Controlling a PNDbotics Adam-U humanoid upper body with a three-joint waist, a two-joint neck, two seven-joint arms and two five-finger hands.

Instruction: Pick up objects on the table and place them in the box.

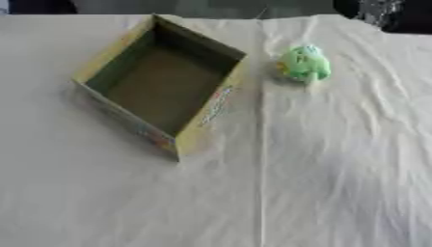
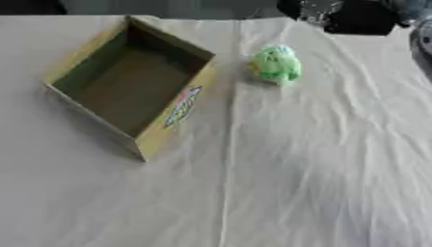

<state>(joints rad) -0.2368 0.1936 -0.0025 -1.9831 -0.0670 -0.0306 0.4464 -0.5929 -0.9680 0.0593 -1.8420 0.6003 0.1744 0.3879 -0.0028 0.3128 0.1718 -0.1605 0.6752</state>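
Observation:
An open cardboard box (image 1: 211,108) lies askew on the left half of the table, with nothing visible inside it. A small light-green soft toy (image 1: 303,63) sits on the cloth just right of the box's right corner, apart from the box. At the far edge, above and right of the toy, my right hand (image 2: 325,12) shows as a dark shape with silver parts, well clear of the toy. My left hand is in neither view.
A wrinkled white cloth (image 1: 337,169) covers the whole table, with a crease running down the middle. Another dark part of the robot (image 2: 422,34) shows at the upper right edge of the right eye view.

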